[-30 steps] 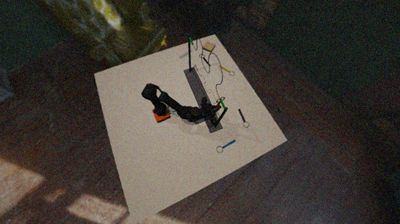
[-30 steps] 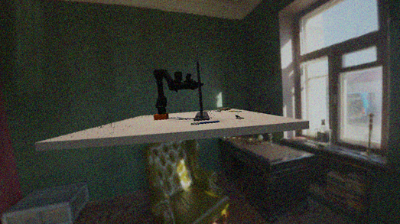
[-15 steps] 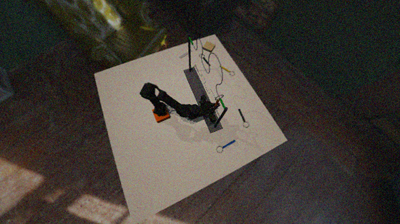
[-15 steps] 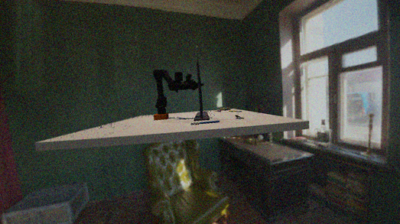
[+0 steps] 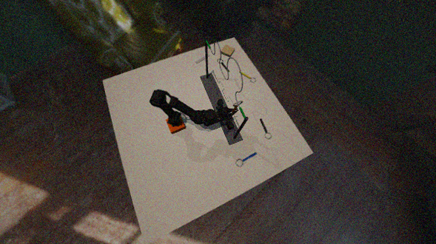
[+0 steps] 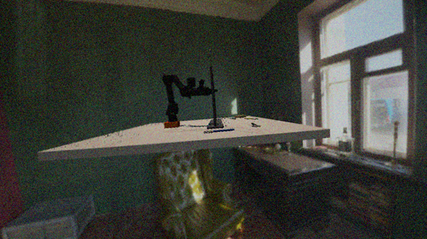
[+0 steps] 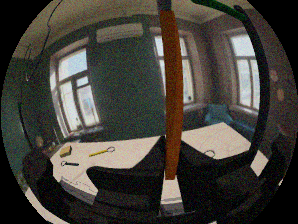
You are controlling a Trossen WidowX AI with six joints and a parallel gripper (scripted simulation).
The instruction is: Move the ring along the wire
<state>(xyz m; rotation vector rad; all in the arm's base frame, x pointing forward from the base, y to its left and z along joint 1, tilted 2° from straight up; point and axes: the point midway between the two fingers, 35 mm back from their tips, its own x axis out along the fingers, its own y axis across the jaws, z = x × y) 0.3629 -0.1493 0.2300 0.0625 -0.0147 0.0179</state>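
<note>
My gripper is shut on the orange handle, which stands upright between the fingertips in the wrist view. The ring is at the handle's far end, by the wire near the upper end of the near green part. Whether it touches the wire is too small to tell; in the wrist view the ring is cut off at the top. The near post is beside the gripper. The far post bears the other green part.
The thin grey wire winds in bends between the green parts. Below lie the grey base, a blue-handled ring, a yellow-handled ring, a black-handled ring and a tan block.
</note>
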